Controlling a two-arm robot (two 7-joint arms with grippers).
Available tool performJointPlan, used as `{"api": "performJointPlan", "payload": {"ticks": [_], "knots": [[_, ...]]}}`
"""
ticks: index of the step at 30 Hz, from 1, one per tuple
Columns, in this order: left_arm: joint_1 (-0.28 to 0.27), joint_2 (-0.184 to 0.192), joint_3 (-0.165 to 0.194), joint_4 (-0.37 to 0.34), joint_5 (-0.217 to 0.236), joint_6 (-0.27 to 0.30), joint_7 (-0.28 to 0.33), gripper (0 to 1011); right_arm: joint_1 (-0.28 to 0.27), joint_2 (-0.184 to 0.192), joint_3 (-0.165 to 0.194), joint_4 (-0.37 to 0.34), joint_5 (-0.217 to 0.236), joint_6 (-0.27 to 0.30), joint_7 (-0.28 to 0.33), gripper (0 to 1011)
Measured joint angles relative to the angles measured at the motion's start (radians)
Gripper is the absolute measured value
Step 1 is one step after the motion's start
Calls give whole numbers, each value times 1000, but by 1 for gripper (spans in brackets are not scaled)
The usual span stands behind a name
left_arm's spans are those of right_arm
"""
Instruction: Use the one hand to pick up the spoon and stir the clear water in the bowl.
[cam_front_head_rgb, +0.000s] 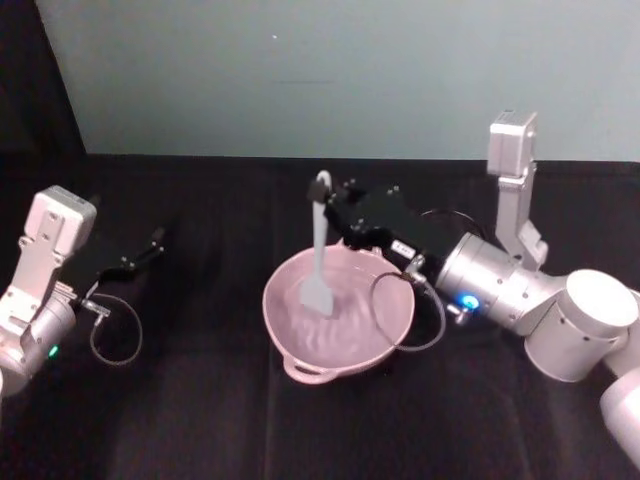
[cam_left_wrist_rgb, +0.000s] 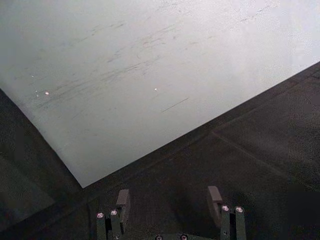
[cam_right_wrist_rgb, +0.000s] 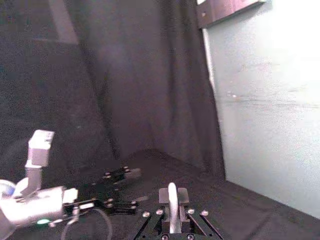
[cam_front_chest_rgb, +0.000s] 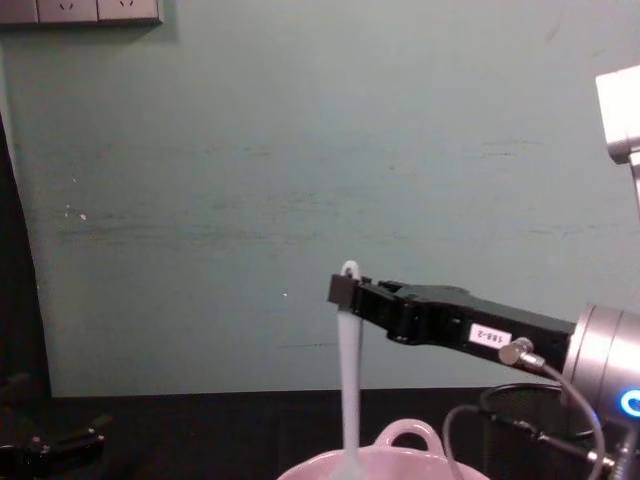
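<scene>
One gripper works: the right gripper (cam_front_head_rgb: 322, 195) is clamped on the handle top of the spoon (cam_front_head_rgb: 318, 255), with the jaws narrow around the handle. In the right wrist view the handle (cam_right_wrist_rgb: 171, 200) stands up between the gripper's (cam_right_wrist_rgb: 171, 207) fingers. In the chest view the gripper (cam_front_chest_rgb: 345, 290) reaches in from 3 o'clock. There the spoon (cam_front_chest_rgb: 348, 380) hangs near upright, and the holed end pokes just above the jaws.

The spoon's flat head sits in the water (cam_front_head_rgb: 350, 325), toward 10 o'clock of the middle of the bowl (cam_front_head_rgb: 268, 305). The bowl stands mid-table, loop handle (cam_front_head_rgb: 305, 372) at its 6 o'clock. The gripper hovers over its 12 o'clock rim.

The left gripper (cam_front_head_rgb: 155, 245) is parked at the bowl's 9 o'clock, well apart, its fingers (cam_left_wrist_rgb: 122, 199) spread wide and holding nothing.

Step, as judged: pickup is done and stirring is in hand. The next move likely calls for circling the head through the water, with the grip firm, the spoon upright, and the head clear of the bowl wall so the bowl is not shoved across the table (cam_front_head_rgb: 200, 420).
</scene>
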Motion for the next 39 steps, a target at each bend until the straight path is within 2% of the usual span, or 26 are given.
{"api": "performJointPlan", "payload": {"ticks": [4, 10, 14, 21, 24, 30, 34, 39], "knots": [[0, 0, 0, 0, 0, 0, 0, 1011, 13, 6, 17, 21, -4, -6, -8, 106], [0, 0, 0, 0, 0, 0, 0, 1011, 8, 41, 52, 11, -21, -5, -38, 106], [0, 0, 0, 0, 0, 0, 0, 1011, -19, 73, 75, -31, -26, 7, -54, 106], [0, 0, 0, 0, 0, 0, 0, 1011, -64, 108, 85, -107, -31, 37, -65, 106], [0, 0, 0, 0, 0, 0, 0, 1011, -93, 122, 82, -155, -30, 49, -65, 106], [0, 0, 0, 0, 0, 0, 0, 1011, -116, 122, 60, -197, -28, 61, -57, 106], [0, 0, 0, 0, 0, 0, 0, 1011, -119, 107, 31, -213, -24, 66, -42, 106], [0, 0, 0, 0, 0, 0, 0, 1011, -100, 82, 2, -196, -23, 65, -27, 106]]}}
